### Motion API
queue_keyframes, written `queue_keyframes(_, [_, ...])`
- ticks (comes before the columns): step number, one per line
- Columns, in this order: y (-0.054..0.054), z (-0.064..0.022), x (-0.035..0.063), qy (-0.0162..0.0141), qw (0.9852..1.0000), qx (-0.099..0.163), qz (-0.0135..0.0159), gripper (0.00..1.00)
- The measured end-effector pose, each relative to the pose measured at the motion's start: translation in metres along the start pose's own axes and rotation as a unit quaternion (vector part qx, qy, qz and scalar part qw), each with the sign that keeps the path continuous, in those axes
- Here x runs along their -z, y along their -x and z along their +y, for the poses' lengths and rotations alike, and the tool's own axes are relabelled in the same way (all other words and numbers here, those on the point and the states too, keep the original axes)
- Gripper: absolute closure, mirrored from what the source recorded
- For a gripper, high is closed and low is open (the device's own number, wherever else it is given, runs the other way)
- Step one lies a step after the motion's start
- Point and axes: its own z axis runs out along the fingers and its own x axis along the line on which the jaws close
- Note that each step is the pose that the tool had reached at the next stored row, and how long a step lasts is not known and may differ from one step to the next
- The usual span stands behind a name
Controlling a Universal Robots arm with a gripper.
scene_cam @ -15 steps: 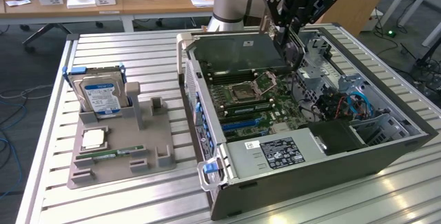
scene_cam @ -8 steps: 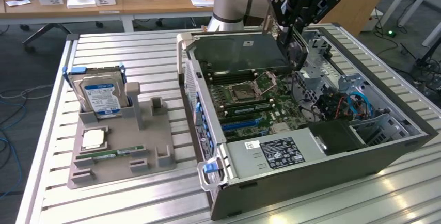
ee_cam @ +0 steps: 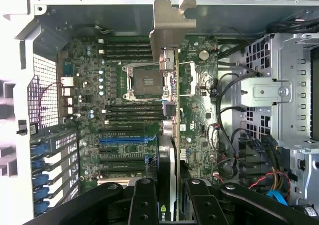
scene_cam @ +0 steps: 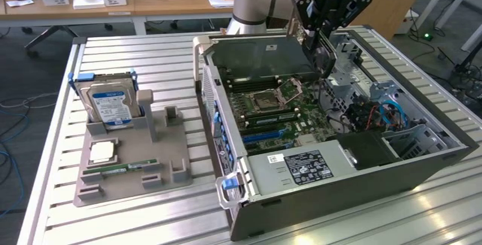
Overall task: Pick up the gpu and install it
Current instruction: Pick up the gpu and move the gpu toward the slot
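Wrist view, nearest first.

1. Gripper (ee_cam: 169,197): black fingers (ee_cam: 143,200) stand part-way closed, one on each face of the gpu (ee_cam: 172,160). It is a firm-looking pinch on the end of the card nearest the camera.
2. Gpu: seen edge-on, a thin green board with a black cooler shroud on one face. It hangs in the air above the open computer case (ee_cam: 30,16), touching nothing below.
3. Silver end bracket (ee_cam: 168,31): at the card's far end, towards the case's far side wall.
4. Motherboard (ee_cam: 119,110): lies below the card, with the empty CPU socket (ee_cam: 144,80) and a blue expansion slot (ee_cam: 122,140).

Exterior view.

5. Holder tray (scene_cam: 173,169): sits near the table's (scene_cam: 150,53) edge at the exterior view's left. It carries a hard drive (scene_cam: 112,105), a processor chip (scene_cam: 101,152) and a memory stick (scene_cam: 124,167).
6. Gripper (scene_cam: 318,42) and gpu (scene_cam: 322,61): over the far half of the case (scene_cam: 339,183).

Handling, as judged: the card looks light and stiff but fragile. The bare board edge and contact strip are the weak parts and the bracket is thin. The shroud and the opposite board face give flat, less slippery surfaces to clamp. A grip set towards one end leaves the bracket end free to tilt.
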Motion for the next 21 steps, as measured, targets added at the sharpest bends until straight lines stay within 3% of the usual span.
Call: queue_keyframes(21, [-0.0003, -0.0004, -0.0079, 0.0, 1.0, 0.0, 0.0, 0.73])
